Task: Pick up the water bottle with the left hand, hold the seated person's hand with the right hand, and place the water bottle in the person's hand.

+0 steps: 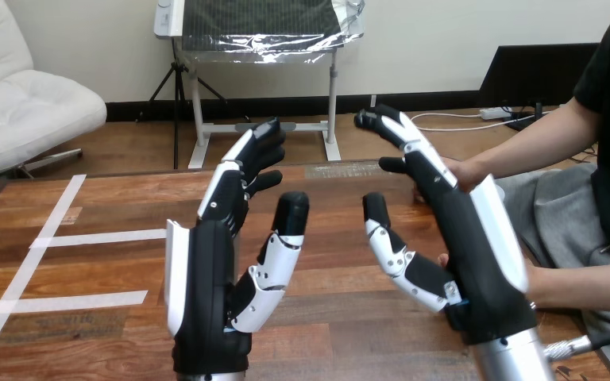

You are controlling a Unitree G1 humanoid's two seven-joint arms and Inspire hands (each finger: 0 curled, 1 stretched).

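My left hand (206,294) is raised over the near middle of the wooden table (341,317), its fingers straight and spread, holding nothing. My right hand (476,254) is raised beside it at the right, also open, with its thumb pointing toward the left hand. The person sits at the right. One of the person's hands (465,171) shows just behind my right hand's fingers, and I cannot tell whether they touch. The person's other forearm (580,286) lies low at the right, reaching in behind my right palm.
White tape strips (87,236) cross the table's left part. The table's far edge runs behind my fingertips. The person's lap (556,214) is close to the table's right side.
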